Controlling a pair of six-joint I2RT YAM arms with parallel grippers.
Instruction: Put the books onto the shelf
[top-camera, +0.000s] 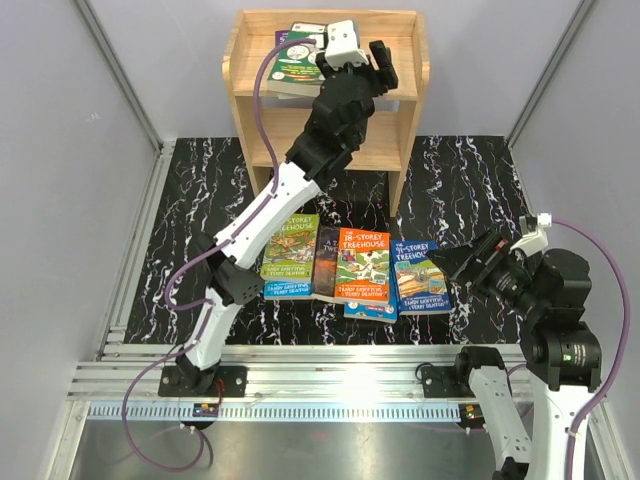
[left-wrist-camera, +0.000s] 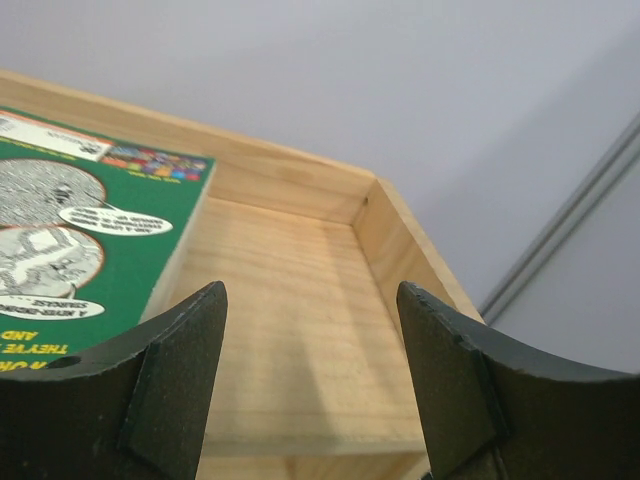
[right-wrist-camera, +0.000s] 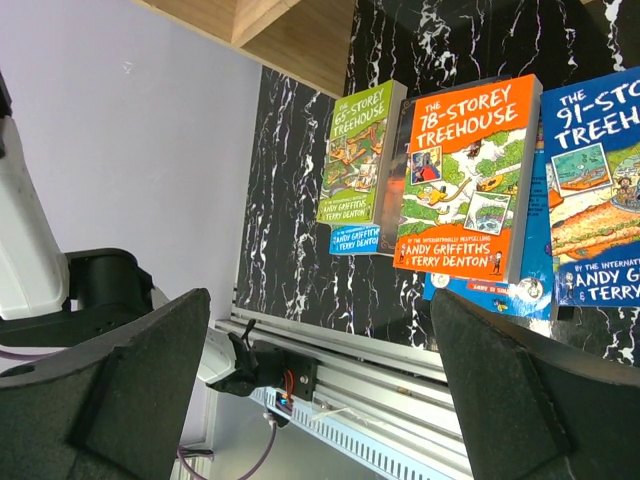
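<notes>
Books (top-camera: 362, 262) lie before the shelf (top-camera: 330, 15), long axes toward it, nearest right gripper (top-camera: 452, 262), jaws spread; left gripper (left-wrist-camera: 310, 295) over shelf top, jaws spread, empty.

1. Lime book (right-wrist-camera: 355, 150), flat on the worktop (right-wrist-camera: 300, 200), reads "THE 65-STOREY TREEHOUSE" above "ANDY GRIFFITHS & TERRY DENTON".
2. Orange book (right-wrist-camera: 465, 185) beside it carries "THE 78-STOREY TREEHOUSE", and at its foot "BY THE INTERNATIONALLY BESTSELLING ANDY GRIFFITHS & TERRY DENTON".
3. Blue book (right-wrist-camera: 600, 190), cut by the frame edge, shows only "THE 91-STO", "TREEH", "BY THE INTERNAT", "ANDY G" and "& TERRY".
4. Lower blue book (right-wrist-camera: 355, 240), peeking from under the lime one, repeats "ANDY GRIFFITHS & TERRY DENTON".
5. Green book (left-wrist-camera: 70, 230) on the shelf (left-wrist-camera: 300, 300) shows upside-down print. "THEY'VE" and "AND" can be made out in yellow; the speech bubbles are too small to read.
</notes>
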